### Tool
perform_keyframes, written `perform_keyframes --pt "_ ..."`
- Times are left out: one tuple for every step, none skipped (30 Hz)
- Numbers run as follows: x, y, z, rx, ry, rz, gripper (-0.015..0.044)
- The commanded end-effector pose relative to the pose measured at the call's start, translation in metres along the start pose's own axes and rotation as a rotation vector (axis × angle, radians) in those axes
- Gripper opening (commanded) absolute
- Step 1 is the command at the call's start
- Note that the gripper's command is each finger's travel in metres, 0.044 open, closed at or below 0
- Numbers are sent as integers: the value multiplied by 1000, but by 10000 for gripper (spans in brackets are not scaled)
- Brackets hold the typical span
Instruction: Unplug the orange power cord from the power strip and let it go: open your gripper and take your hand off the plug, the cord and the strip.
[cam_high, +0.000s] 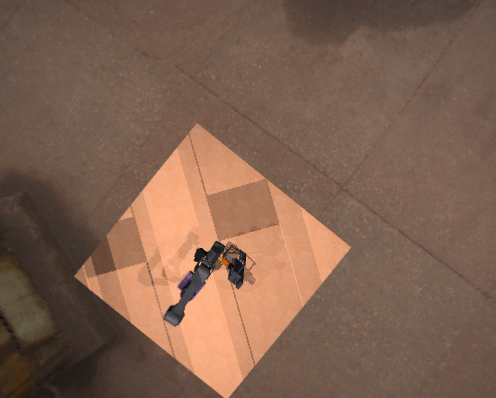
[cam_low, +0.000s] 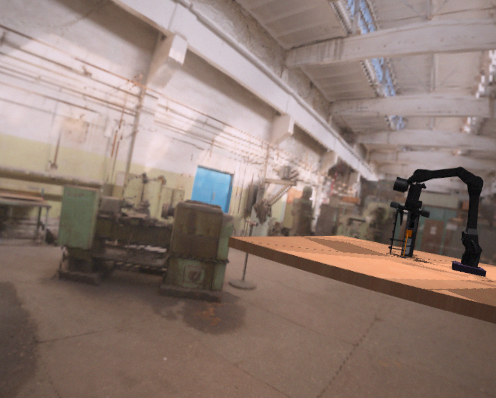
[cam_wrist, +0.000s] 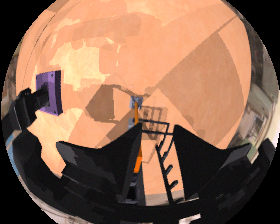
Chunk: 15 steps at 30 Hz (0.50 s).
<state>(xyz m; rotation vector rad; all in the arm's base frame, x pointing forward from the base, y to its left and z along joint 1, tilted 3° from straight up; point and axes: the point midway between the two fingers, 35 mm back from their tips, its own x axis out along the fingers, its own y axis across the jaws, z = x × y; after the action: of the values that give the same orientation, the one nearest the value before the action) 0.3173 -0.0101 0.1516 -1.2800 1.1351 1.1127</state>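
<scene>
My gripper (cam_wrist: 158, 127) points down, with its black fingers partly open and a gap between them. It is close above the upright dark power strip (cam_high: 236, 277). The orange plug (cam_high: 226, 262) (cam_low: 408, 231) (cam_wrist: 138, 163) is at the strip's side; in the wrist view it shows just beside the left finger's inner edge, partly hidden. The thin orange cord (cam_wrist: 136, 113) runs away from it towards a small grey-blue piece (cam_wrist: 135, 102). Whether the plug's prongs sit in the strip is hidden.
A black wire rack (cam_high: 241, 253) (cam_low: 397, 246) (cam_wrist: 164, 158) stands right beside the strip and plug, close to the fingers. The purple arm base (cam_high: 185, 281) (cam_low: 468, 268) (cam_wrist: 56, 93) is on the same wooden table (cam_high: 280, 285) (cam_low: 300, 250).
</scene>
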Motion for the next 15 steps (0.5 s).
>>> perform_keyframes --pt "10 17 -32 143 -5 138 160" --pt "10 17 -32 143 -5 138 160" --pt "10 17 -32 143 -5 138 160" --pt "10 17 -32 143 -5 138 160" --pt "10 17 -32 143 -5 138 160" --pt "10 17 -32 143 -5 138 160" --pt "10 17 -32 143 -5 138 160" --pt "10 17 -31 143 -5 138 160" --pt "10 17 -31 143 -5 138 160" --pt "10 17 -32 143 -5 138 160" --pt "10 17 -33 143 -5 138 160" --pt "10 17 -34 143 -5 138 160" --pt "10 17 -35 143 -4 138 160" --pt "10 17 -37 143 -4 138 160" --pt "10 17 -38 143 -4 138 160"
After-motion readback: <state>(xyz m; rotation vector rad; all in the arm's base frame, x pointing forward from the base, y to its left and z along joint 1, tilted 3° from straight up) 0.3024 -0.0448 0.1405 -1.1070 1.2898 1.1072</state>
